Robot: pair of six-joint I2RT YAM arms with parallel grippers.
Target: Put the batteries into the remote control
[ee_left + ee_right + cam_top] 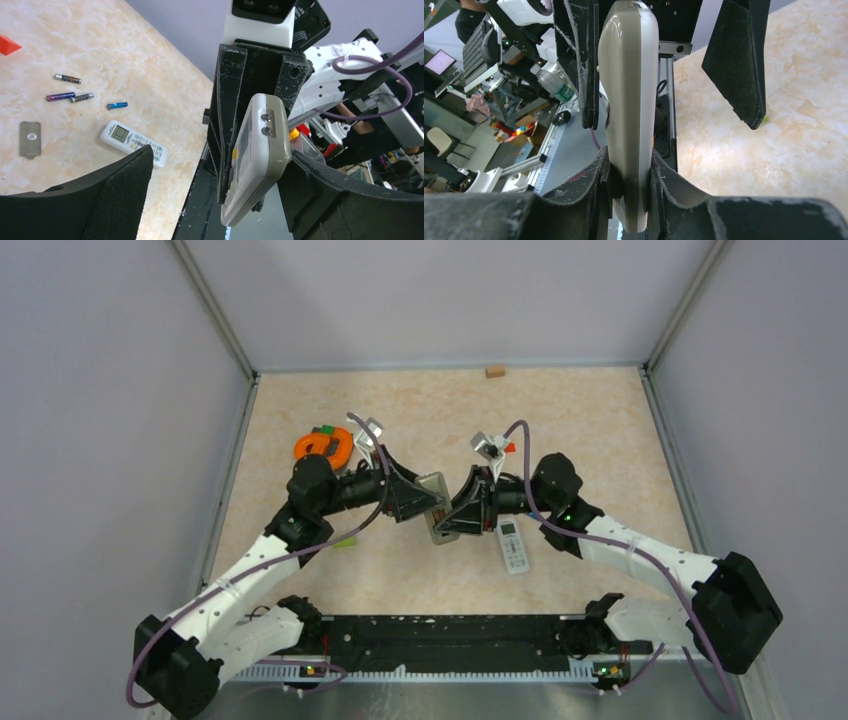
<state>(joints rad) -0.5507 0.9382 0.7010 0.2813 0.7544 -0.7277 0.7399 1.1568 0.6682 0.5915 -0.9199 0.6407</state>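
Overhead on my rig: the left arm and right arm wear white shells dotted with small holes, set between bulky black joint housings. A purple cable loops along each. Both bolt to a black rail showing small green lights. The left gripper and right gripper are black and wedge-shaped. Up close, my left's fingers have finely textured faces, and the right's frame is scuffed with pale scratches.

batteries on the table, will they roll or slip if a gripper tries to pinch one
They would probably roll when nudged: the batteries are thin cylinders lying on their sides on the smooth table. They look rigid, so squeezing should not bend them. The blue battery lies apart from the others, so it is likely the easiest to pinch cleanly.
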